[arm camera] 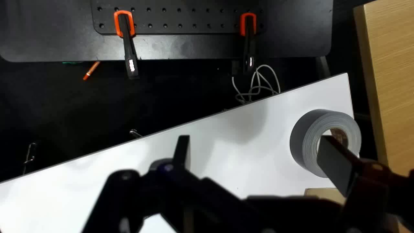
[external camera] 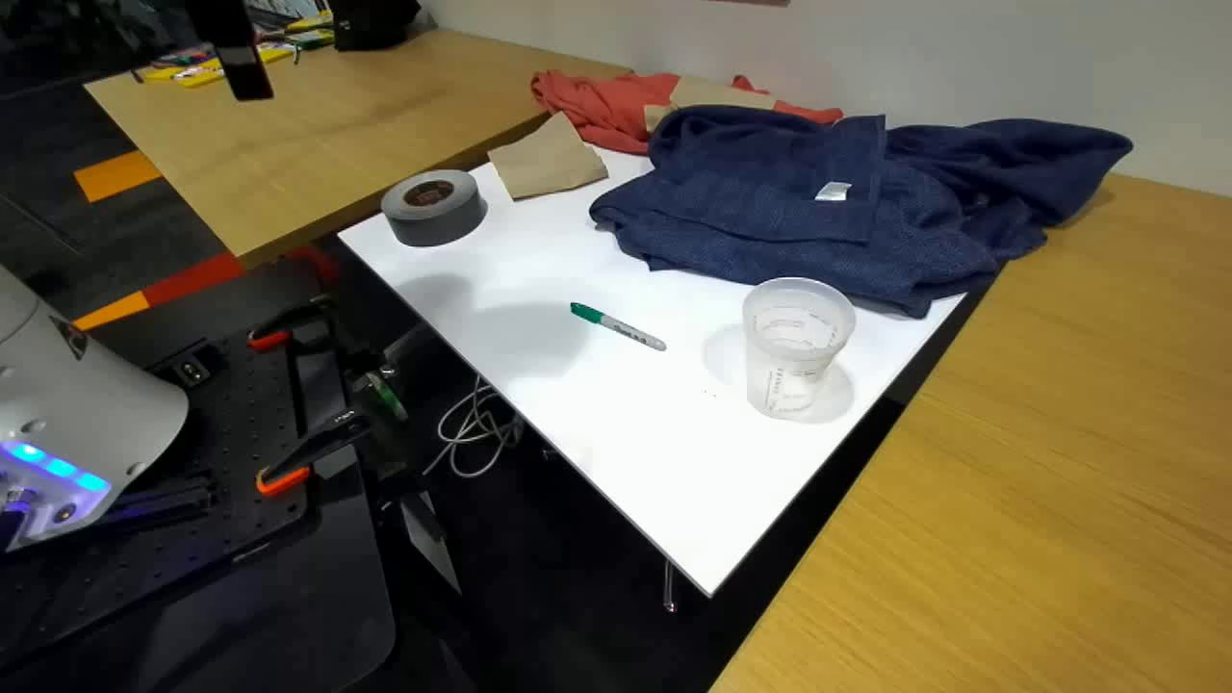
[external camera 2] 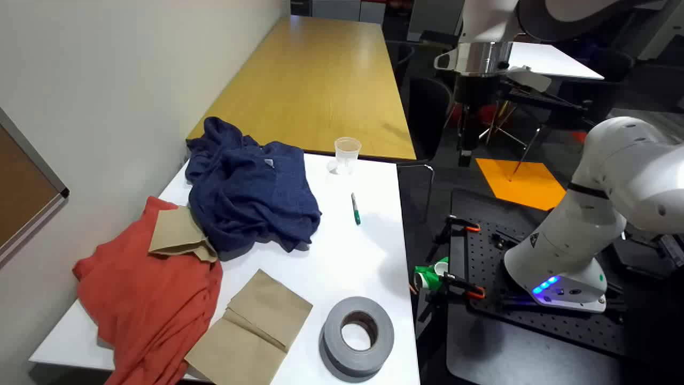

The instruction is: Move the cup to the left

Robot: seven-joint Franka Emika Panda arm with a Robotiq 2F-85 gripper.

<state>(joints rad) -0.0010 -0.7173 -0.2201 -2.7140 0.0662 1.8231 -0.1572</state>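
The clear plastic cup (external camera: 795, 351) stands upright on the white table (external camera: 616, 462), near one end, between the dark blue cloth and the table's edge. It also shows in an exterior view (external camera 2: 347, 156) at the table's far end. The cup is out of the wrist view. My gripper (arm camera: 257, 149) is open and empty, its two fingers wide apart above the table. It is well away from the cup and higher; part of it shows in both exterior views (external camera: 248, 77) (external camera 2: 467, 144).
A green marker (external camera: 618, 327) lies near the cup. A grey tape roll (external camera 2: 357, 337) and brown paper (external camera 2: 256, 326) lie at the opposite end. Dark blue cloth (external camera: 770, 192) and red cloth (external camera 2: 149, 294) lie along the wall side. Wooden tables (external camera: 1059, 462) adjoin both ends.
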